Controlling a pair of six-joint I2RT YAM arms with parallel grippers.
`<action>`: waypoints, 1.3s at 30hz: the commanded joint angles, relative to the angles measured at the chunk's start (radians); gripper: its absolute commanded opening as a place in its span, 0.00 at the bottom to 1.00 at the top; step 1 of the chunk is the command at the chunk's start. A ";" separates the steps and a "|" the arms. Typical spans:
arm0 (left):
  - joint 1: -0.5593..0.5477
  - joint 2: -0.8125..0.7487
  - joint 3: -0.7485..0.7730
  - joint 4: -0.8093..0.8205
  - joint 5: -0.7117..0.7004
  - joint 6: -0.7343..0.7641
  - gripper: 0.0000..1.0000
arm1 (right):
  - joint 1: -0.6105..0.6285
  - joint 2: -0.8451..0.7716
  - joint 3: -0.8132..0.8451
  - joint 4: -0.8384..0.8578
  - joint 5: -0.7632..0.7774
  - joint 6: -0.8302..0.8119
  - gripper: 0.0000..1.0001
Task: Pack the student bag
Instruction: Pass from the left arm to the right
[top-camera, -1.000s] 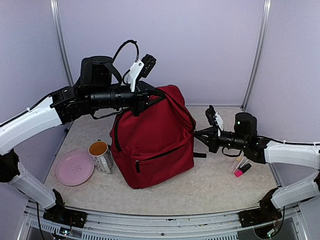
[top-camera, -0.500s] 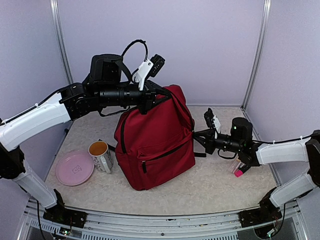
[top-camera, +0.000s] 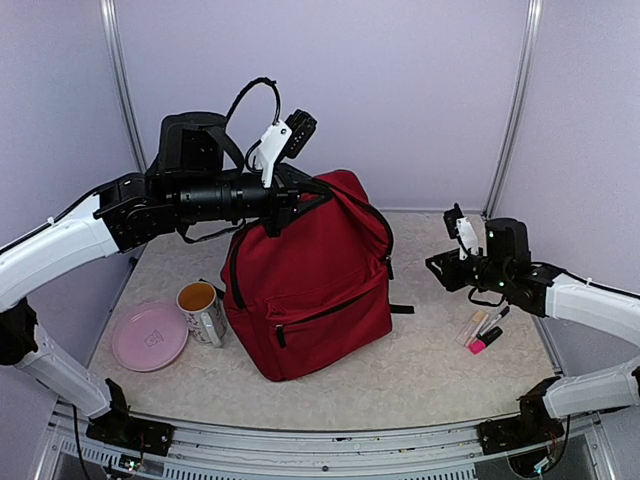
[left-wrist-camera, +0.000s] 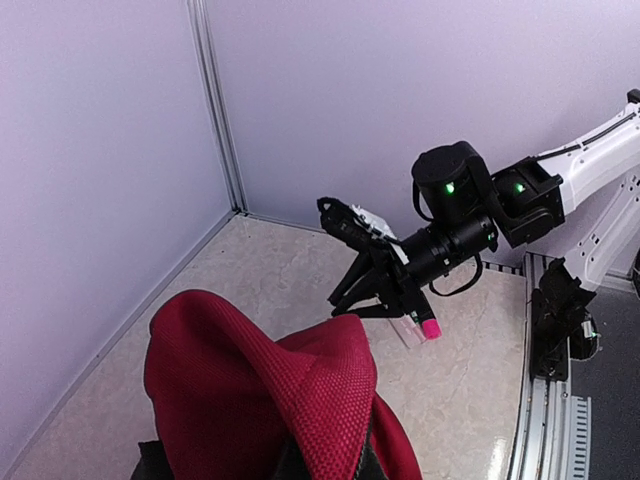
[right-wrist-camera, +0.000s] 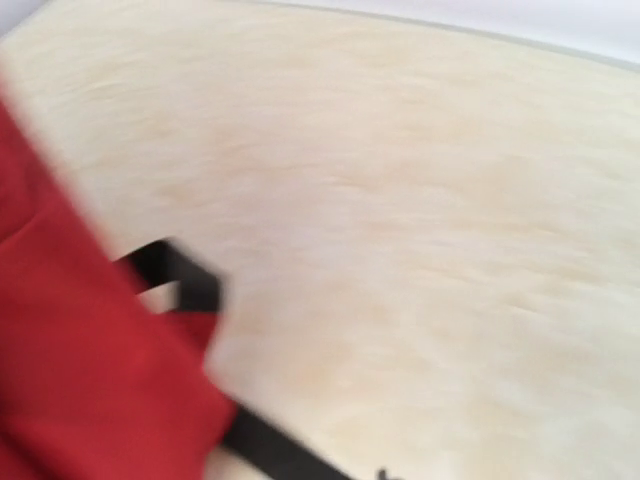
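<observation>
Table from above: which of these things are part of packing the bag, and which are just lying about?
Part of the job: red backpack; probably the pens on the table to its right, which look like things to go in.

Just lying about, as far as I can tell: mug; pink plate.

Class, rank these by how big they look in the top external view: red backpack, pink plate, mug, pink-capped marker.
1. red backpack, by far the largest
2. pink plate
3. mug, somewhat smaller than the plate beside it
4. pink-capped marker, the smallest
</observation>
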 joint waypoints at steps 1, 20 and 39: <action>-0.014 -0.059 0.009 0.214 0.000 -0.005 0.00 | -0.025 -0.074 0.036 -0.216 0.056 0.053 0.29; -0.019 -0.028 -0.031 0.180 0.001 -0.055 0.00 | 0.440 -0.081 0.076 0.048 0.036 0.089 1.00; -0.014 -0.107 -0.138 0.145 0.140 -0.016 0.00 | 0.441 0.003 0.343 -0.084 0.002 -0.160 0.97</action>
